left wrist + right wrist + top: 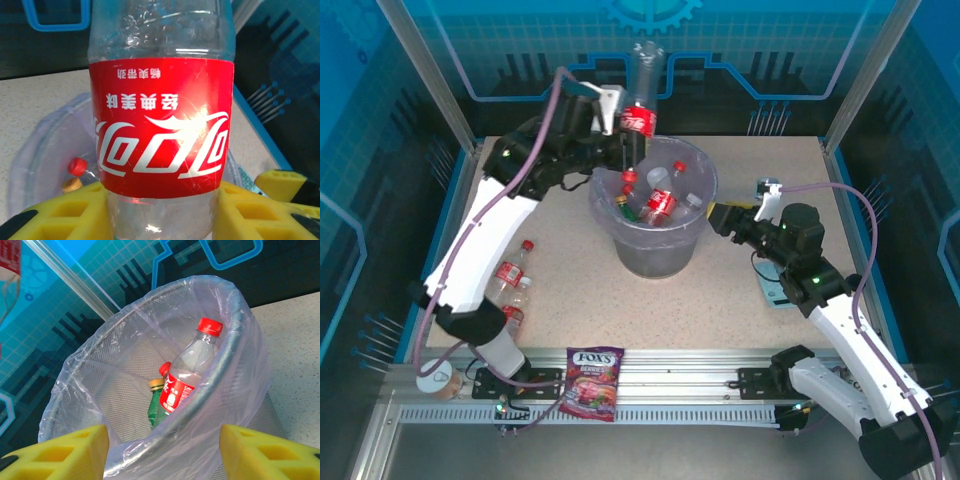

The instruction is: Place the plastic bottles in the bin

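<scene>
My left gripper (625, 148) is shut on a clear red-labelled plastic bottle (640, 95), held upside down over the far left rim of the bin (705, 190). In the left wrist view the yellow fingers (75, 215) press both sides of the bottle (160, 130) just below its label. Several bottles (660, 205) lie inside the lilac-lined bin, among them a red-capped one (187, 375) and a green one (157, 405). Two more red-labelled bottles (510, 272) lie on the table at the left. My right gripper (718, 218) stands open beside the bin's right wall, with only the rim (225, 360) ahead of it.
A purple candy bag (592, 382) lies on the front rail. A round tin can (438, 380) sits at the near left corner. A teal flat object (782, 292) lies under my right arm. Blue panels enclose the table on three sides.
</scene>
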Controlling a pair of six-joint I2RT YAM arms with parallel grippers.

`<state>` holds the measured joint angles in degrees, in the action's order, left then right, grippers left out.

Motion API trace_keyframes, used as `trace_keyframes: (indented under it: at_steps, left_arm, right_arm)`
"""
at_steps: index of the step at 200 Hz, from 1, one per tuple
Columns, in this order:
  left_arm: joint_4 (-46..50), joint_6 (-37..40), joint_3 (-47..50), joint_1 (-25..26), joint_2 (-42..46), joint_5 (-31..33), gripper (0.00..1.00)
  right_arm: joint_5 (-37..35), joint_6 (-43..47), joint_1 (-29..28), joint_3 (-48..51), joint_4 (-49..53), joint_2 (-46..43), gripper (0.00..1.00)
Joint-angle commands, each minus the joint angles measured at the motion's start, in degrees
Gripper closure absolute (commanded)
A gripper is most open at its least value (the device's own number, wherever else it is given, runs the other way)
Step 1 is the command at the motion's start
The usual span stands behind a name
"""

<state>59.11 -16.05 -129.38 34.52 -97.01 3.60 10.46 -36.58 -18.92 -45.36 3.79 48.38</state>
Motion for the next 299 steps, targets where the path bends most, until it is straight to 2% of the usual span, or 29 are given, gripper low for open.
trace_keyframes:
  at_steps: [1,56,132,170,189,208,239,257,299]
  left_arm:
    - [6.6,2.9,-3.4,2.2,-2.6,0.5,0.68]
    - [5.4,1.1,1.2,4.7,-6.3,-0.1,0.69]
    - [4.8,0.9,8.5,4.9,-6.7,0.1,0.66]
    - [3.5,1.1,10.7,4.8,-6.6,-0.2,0.48]
    - [3.7,1.7,10.1,4.8,-6.6,-0.1,0.31]
    - [3.9,2.3,7.9,4.6,-6.5,0.4,0.2]
    - [2.8,3.3,4.6,3.4,-7.4,1.0,0.19]
    - [1.1,3.8,3.2,2.8,-9.2,0.8,0.21]
    - [-1.8,2.3,-2.9,2.7,-15.6,-5.3,0.24]
  right_arm:
    - [-0.9,0.4,1.2,0.3,-0.9,-1.3,0.38]
    - [0.6,0.8,2.8,1.3,-0.4,-3.5,0.38]
    - [2.4,0.4,3.8,1.8,-1.5,-2.5,0.38]
    - [2.5,0.3,3.9,1.8,-1.5,-2.3,0.38]
    - [2.5,0.3,4.0,1.8,-1.6,-2.3,0.38]
    - [2.6,0.2,4.0,1.9,-1.5,-2.3,0.38]
    - [2.6,0.3,4.1,1.8,-1.0,-2.8,0.38]
    - [2.5,0.3,4.1,1.8,-0.5,-3.0,0.38]
    - [1.9,0.4,4.1,1.7,1.4,-4.3,0.38]
